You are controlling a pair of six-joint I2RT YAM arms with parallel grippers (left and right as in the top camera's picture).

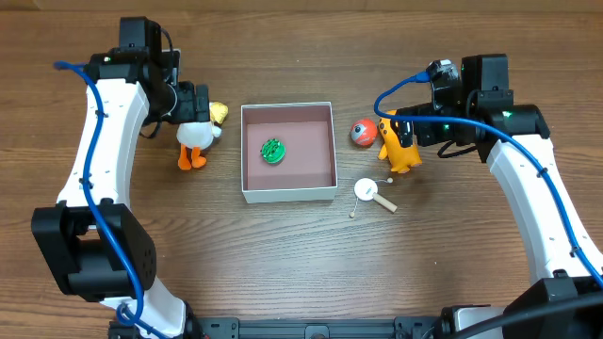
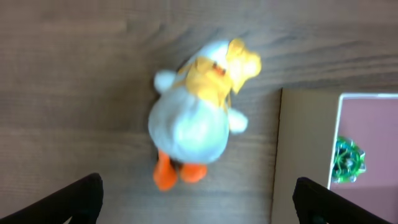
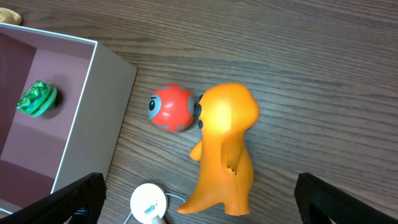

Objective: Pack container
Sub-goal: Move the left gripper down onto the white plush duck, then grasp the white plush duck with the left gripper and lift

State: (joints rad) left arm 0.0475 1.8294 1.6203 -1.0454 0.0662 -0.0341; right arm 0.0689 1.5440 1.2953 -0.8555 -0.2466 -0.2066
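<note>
The container (image 1: 287, 195) sits in the middle of the wooden table (image 1: 283, 273), between the two arms; its white walls stand square and its pinkish-brown floor is bare but for one small green toy (image 1: 273, 150) lying left of centre.

The left gripper (image 1: 196, 111) hangs over a white and yellow duck (image 1: 198, 139) with orange feet, which lies on the table just beyond the container's left wall and apart from it; in the left wrist view its dark fingers (image 2: 74, 202) stand wide at the two lower corners, nothing between them but the duck below, so the jaws are spread and hold nothing; the container lies off to that gripper's right, its wall at the edge of the view.

The right gripper (image 1: 405, 127) hangs over an orange figure (image 1: 400, 151) on the other side of the box; its fingers (image 3: 336, 199) are likewise far apart and empty; the container lies to its left, near but not touching.

A red ball (image 1: 363, 133) rests against the figure's head, between it and the container's right wall; a small white disc on a short pale stick lies on the table near the container's front right corner.
</note>
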